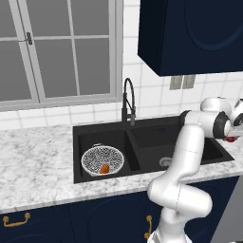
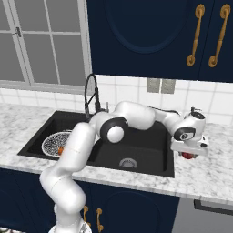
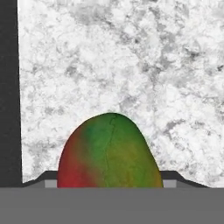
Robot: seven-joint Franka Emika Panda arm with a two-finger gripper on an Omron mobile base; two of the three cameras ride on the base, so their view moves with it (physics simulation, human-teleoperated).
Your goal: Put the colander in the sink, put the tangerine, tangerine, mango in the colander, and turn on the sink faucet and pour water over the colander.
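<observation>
Sitting in the sink's (image 1: pixel 142 163) left basin, the colander (image 1: pixel 102 160) holds one tangerine (image 1: pixel 104 168). At three o'clock on the counter (image 3: pixel 131 65) the gripper (image 2: pixel 189 152) straddles the mango (image 3: pixel 109 151); whether it is clamped cannot be told. Open marble beyond, basin edge close left; faucet (image 1: pixel 128 102) dry.

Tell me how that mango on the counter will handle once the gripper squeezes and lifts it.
The mango looks smooth and egg-shaped, so it may slip or rotate between flat fingers unless gripped across its middle. Lying on the flat marble counter right of the sink, it could roll if nudged off-centre. It appears solid, so it should probably hold its shape under the gripper.
</observation>
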